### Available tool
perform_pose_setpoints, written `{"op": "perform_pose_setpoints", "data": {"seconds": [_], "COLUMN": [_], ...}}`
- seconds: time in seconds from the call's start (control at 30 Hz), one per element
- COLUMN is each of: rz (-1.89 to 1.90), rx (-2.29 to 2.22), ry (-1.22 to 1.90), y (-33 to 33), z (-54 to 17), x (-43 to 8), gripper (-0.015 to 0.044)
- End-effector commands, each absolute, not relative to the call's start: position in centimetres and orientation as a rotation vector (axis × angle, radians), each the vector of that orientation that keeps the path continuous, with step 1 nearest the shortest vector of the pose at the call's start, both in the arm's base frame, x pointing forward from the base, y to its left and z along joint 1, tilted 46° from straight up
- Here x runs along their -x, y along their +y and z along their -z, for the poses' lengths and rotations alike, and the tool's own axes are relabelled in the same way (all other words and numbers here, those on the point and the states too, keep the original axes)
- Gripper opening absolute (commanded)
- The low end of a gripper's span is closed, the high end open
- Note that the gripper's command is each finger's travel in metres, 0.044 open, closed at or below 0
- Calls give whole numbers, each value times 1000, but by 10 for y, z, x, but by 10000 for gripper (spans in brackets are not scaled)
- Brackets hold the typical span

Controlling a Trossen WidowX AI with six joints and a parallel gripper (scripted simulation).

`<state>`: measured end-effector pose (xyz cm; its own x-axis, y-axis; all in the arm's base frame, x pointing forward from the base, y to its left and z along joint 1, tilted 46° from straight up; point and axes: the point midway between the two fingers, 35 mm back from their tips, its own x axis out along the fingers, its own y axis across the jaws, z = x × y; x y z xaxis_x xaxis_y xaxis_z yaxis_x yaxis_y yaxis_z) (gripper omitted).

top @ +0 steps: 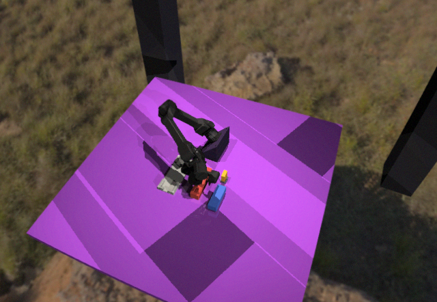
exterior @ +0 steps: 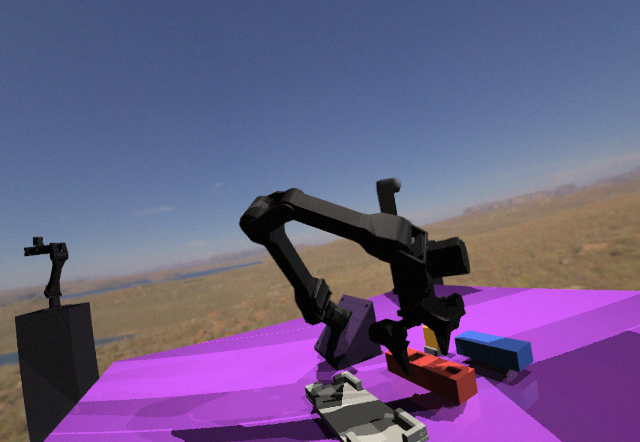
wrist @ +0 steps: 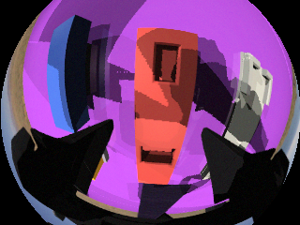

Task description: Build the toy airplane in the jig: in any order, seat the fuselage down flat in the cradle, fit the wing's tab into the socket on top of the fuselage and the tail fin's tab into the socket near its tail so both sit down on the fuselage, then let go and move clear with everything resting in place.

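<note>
Right, poised low w/ gripper [top: 202, 183] [exterior: 426, 363] [wrist: 159, 127] wide open, holding nada, fingertips either side of red fuselage [top: 196, 190] [exterior: 439, 375] [wrist: 161, 105]. Lying sockets-up on table [top: 275, 193] [exterior: 232, 375] [wrist: 119, 173], btwn pale jig [top: 168, 186] [exterior: 356, 416] [wrist: 248, 117] & blue wing [top: 216, 198] [exterior: 493, 349] [wrist: 67, 75], i.e. outside jig. Spotting yellow fin [top: 224, 175] [exterior: 430, 338] [wrist: 97, 170] nr wing, apart from fuselage. Seeing both sockets unfilled.
</note>
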<state>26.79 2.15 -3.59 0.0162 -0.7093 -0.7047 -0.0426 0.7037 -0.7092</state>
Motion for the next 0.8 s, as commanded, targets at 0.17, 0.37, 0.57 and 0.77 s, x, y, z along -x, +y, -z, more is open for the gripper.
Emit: {"op": "perform_pose_setpoints", "data": {"seconds": [0.17,0.37,0.57,0.77], "rz": [583,584,584,584], "rx": [672,672,672,672], "ry": [1492,1492,1492,1492], "y": [9,2,2,2], "z": [47,52,53,53], "x": [-264,-263,-263,-263], "gripper": [440,440,309,190]}}
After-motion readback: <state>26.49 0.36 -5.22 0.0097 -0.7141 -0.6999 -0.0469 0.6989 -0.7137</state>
